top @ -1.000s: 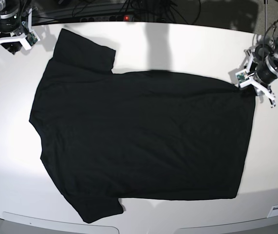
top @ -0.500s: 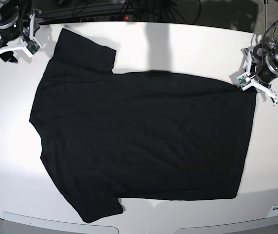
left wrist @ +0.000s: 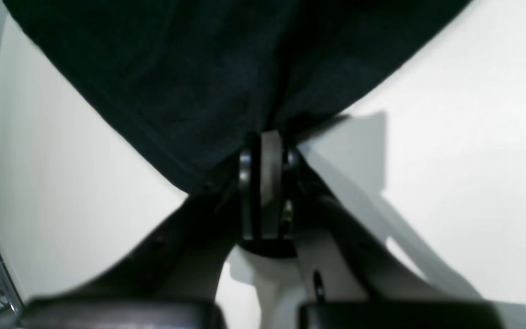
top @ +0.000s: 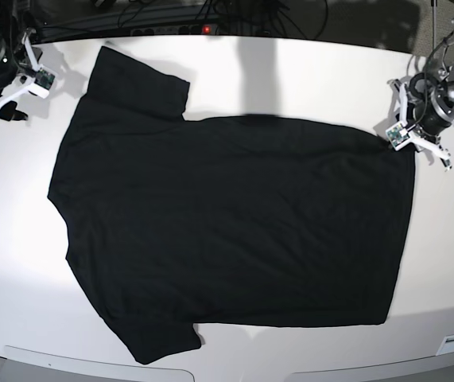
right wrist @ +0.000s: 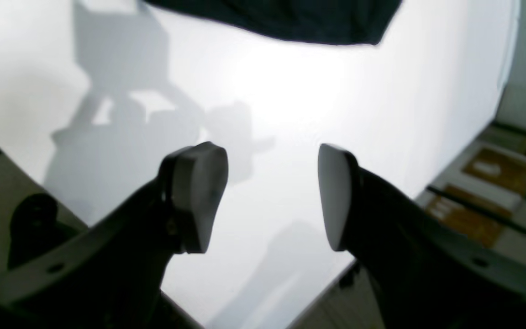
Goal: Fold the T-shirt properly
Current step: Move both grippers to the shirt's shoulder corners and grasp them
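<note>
Two hands work this white bench (top: pixel 234 64), and only one has cloth in it. The T-shirt (top: pixel 234 231) lies spread flat, plain black side up, its sleeves toward the base view's left and its hem toward the right. At the hem's far corner the left hand (top: pixel 408 142) meets the cloth. The base view shows only that it sits at that corner; the left wrist view settles the rest — the left hand (left wrist: pixel 265 137) has its fingers pressed together on the corner of the T-shirt (left wrist: pixel 208 82), the fabric gathering into a fold that rises from the pinch, with bare bench on both sides.

The right hand (top: pixel 0 99) hovers over bare bench near the far left corner, beside the upper sleeve but apart from it. Its spread is hard to read from the base view; the right wrist view shows the right hand (right wrist: pixel 272 196) with dark pads (right wrist: pixel 199 196) wide apart, nothing between them — only a dark edge of the T-shirt (right wrist: pixel 290 20) at the top of that picture.
</note>
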`<state>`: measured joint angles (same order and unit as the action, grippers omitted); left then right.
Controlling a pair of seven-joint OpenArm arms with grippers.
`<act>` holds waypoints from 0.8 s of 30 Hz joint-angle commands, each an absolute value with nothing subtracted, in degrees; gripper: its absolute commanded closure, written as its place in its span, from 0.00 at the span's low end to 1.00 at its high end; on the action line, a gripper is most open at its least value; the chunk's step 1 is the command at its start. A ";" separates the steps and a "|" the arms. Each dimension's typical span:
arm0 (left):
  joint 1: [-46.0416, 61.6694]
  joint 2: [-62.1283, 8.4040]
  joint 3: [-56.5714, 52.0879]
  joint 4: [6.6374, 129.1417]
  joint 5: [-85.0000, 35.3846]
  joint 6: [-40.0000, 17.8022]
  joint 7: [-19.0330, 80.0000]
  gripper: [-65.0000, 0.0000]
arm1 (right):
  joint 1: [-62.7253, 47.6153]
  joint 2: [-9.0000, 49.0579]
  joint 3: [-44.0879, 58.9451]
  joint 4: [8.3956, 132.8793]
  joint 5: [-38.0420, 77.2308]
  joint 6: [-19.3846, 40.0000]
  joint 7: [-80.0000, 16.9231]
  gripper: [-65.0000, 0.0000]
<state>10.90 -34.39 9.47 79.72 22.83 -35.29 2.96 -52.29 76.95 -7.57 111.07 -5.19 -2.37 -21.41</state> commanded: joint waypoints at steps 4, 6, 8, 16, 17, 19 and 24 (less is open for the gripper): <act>11.09 -33.63 9.89 79.55 23.53 -35.79 4.73 1.00 | -52.05 77.56 -7.27 110.67 -5.52 -2.09 -16.84 0.46; 11.07 -33.50 9.89 79.55 23.51 -35.81 4.71 1.00 | -52.03 76.99 -7.27 110.19 -5.52 -2.11 -15.07 0.46; 11.09 -33.50 9.89 79.55 23.53 -35.81 4.73 1.00 | -52.03 75.79 -7.27 109.60 -5.54 -2.11 -13.13 0.46; 11.11 -33.36 9.89 79.57 23.51 -35.62 4.78 1.00 | -43.16 68.05 -13.93 104.40 -6.15 -1.63 -9.04 0.46; 11.11 -33.36 9.89 79.59 23.53 -35.62 4.75 1.00 | -41.41 68.12 -16.10 103.44 -6.98 -1.63 -9.30 0.46; 11.09 -33.36 9.89 79.59 23.51 -35.62 4.75 1.00 | -37.54 68.25 -20.53 101.43 -7.68 -1.63 -9.72 0.46; 11.11 -33.36 9.91 79.59 23.51 -35.62 4.78 1.00 | -27.77 68.40 -32.27 98.52 -9.39 -1.61 -12.05 0.46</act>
<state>10.63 -32.84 9.54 79.72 22.83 -33.23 2.96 -27.77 67.02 -32.95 98.02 -9.21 -1.02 -12.49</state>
